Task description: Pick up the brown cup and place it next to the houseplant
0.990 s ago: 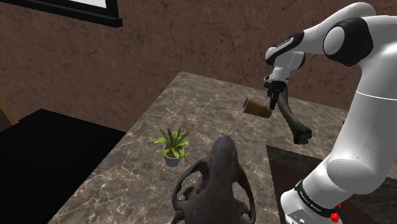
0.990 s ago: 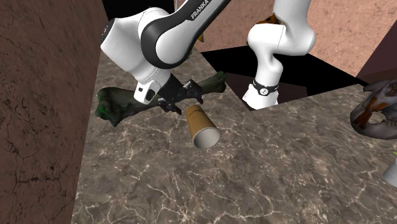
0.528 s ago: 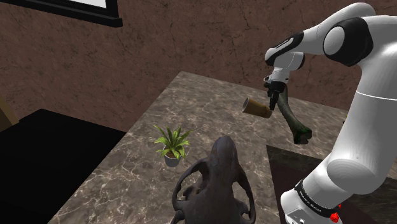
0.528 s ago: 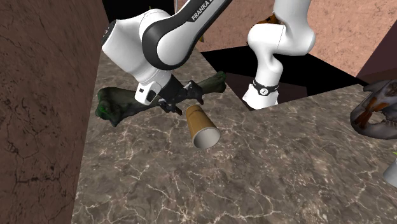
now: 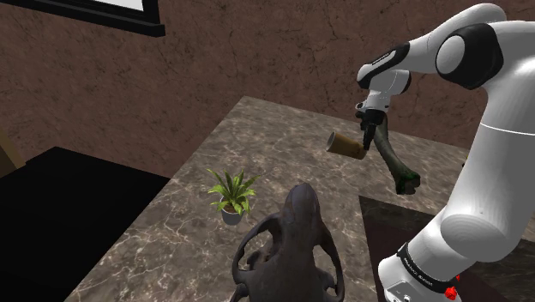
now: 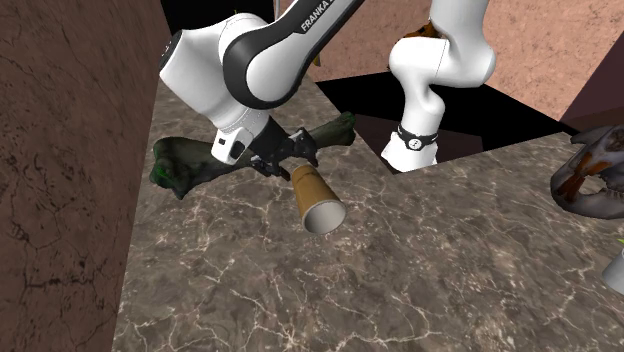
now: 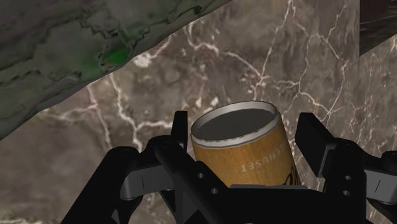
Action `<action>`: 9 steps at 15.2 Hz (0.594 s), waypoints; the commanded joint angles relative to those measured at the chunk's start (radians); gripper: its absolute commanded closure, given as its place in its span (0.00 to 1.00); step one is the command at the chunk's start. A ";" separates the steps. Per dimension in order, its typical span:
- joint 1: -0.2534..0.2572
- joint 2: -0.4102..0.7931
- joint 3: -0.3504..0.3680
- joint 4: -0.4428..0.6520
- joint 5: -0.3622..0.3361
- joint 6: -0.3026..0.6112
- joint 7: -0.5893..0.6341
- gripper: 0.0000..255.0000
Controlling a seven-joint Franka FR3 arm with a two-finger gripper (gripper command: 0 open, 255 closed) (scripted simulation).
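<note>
cup: brown tapered cup [image 5: 346, 144] with pale rim and printed lettering, lying on its side on the dark veined marble-look counter [image 5: 283, 129], upper right of centre in the shoulder view.
cup axis: runs roughly level along the counter. In the second exterior view the wide open mouth points to the frame's lower right [image 6: 315, 198] and the narrow end is up by the hand.
gripper: black two-finger gripper [image 5: 367, 137] sits at the cup's narrow end.
fingers: apart, one on each side of the cup body in the wrist view [image 7: 248, 137]. One finger is close against the wall and the other shows a gap of counter, so I judge it straddled, not clamped.
key relation: cup already lies between the fingers, so closing across its width is what the grasp needs.
target: small green houseplant in a pale pot [image 5: 231, 196], left of centre in the shoulder view, well apart from the cup, down and left.
cup surface: smooth, round and rigid-looking. The taper could let it slip toward the narrow end.
clutter: long dark green bone-shaped object [image 5: 396, 165] just beside the cup. A dark hollow animal-like sculpture [image 5: 291, 244] stands near the plant.
</note>
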 commanded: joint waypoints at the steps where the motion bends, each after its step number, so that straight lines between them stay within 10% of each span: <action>1: 0.001 0.001 0.001 -0.002 0.000 0.000 0.000 1.00; 9: 0.009 -0.045 -0.010 0.030 -0.026 -0.065 0.025 1.00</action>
